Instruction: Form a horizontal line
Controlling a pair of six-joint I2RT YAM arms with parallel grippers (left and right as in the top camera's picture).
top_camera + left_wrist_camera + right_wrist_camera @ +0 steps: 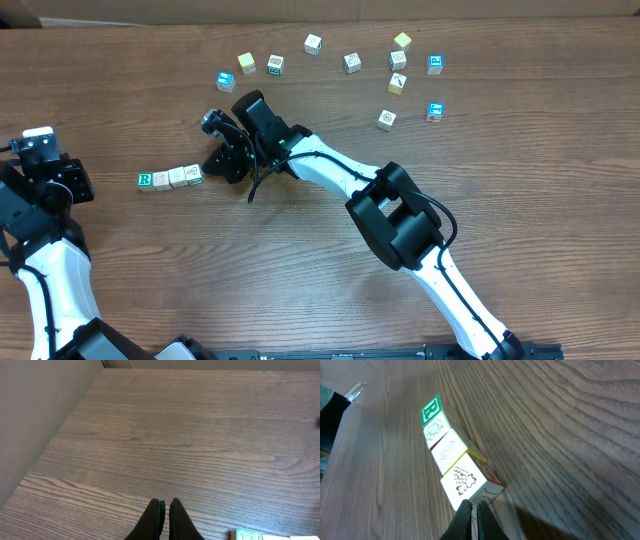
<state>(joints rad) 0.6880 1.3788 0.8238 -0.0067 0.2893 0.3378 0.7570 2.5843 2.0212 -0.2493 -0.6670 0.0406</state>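
The right jaws are closed on nothing: in the right wrist view their fingers (463, 519) meet with barely a slit between them. Just ahead of their tips lies the horizontal line (447, 450), four small cubes side by side. We cannot tell whether the tips touch the nearest cube (465, 482), a pale one printed with a cluster of little circles. Beyond it come two more pale cubes, and the green R cube (431, 410) ends the row at the far side.

The left jaws are also closed and empty, their fingers (154, 519) hanging over bare wood. The green end of the row just peeks in at the bottom right edge of that view.

From overhead we see what neither wrist camera shows. The line runs nearly level, left to right, on the left half of the tabletop (300, 280), with the green cube at its left end and the right arm's black head at its right end. The left arm sits well apart at the left edge. A loose scatter of cubes (352, 63), some blue-faced, some yellow, lies toward the far edge.

The tabletop is dark brown with a strong grain. A plain beige panel (30, 420) stands along its side in the left wrist view.
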